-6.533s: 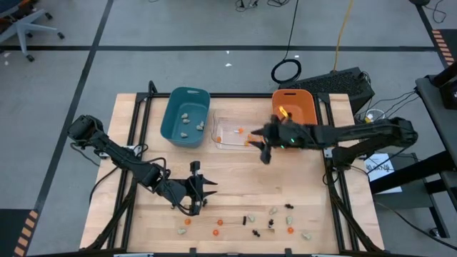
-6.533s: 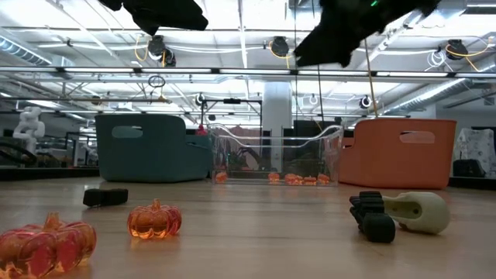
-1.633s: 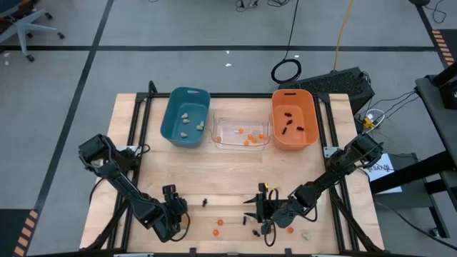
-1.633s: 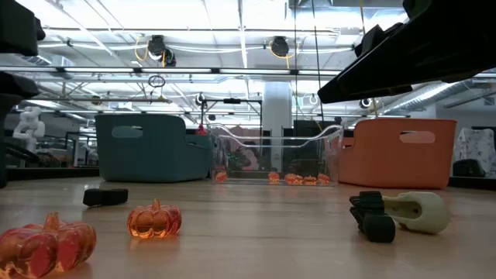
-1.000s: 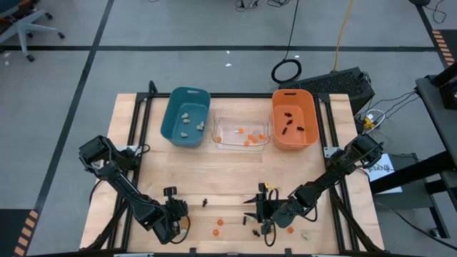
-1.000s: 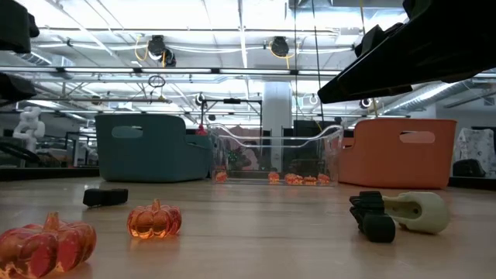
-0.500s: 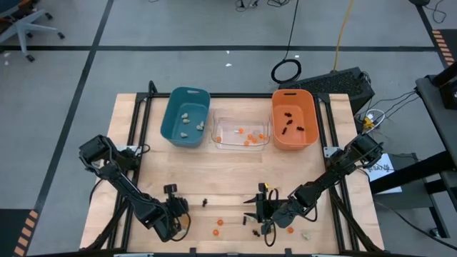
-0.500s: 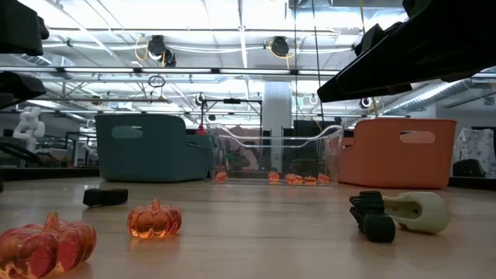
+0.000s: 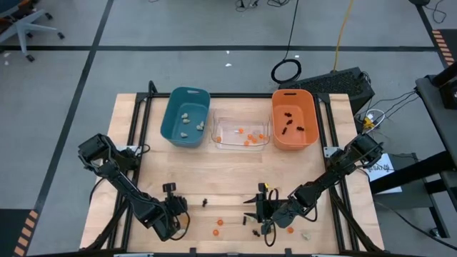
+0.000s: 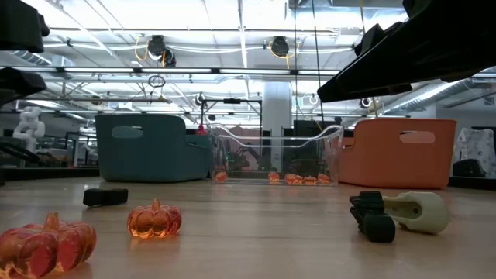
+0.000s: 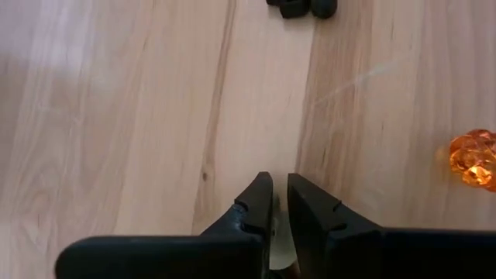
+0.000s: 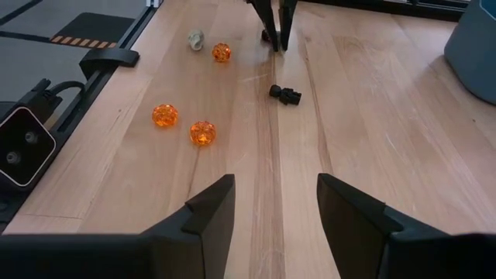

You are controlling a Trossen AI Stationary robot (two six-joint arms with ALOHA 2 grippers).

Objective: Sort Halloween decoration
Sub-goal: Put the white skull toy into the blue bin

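Left wrist view: my left gripper (image 11: 279, 190) pinched a pale lump (image 11: 280, 246) — right gripper (image 12: 275, 198) hung wide, empty.

A light wooden table (image 9: 235, 178) with a dark metal frame stood on a grey floor. Along its far edge sat three plastic bins in a row: a teal bin (image 9: 186, 116) toward the far left corner, a clear bin (image 9: 241, 133) in the middle, and an orange bin (image 9: 293, 118) toward the far right corner. A black coiled cable (image 9: 286, 71) lay on the floor beyond the far edge.
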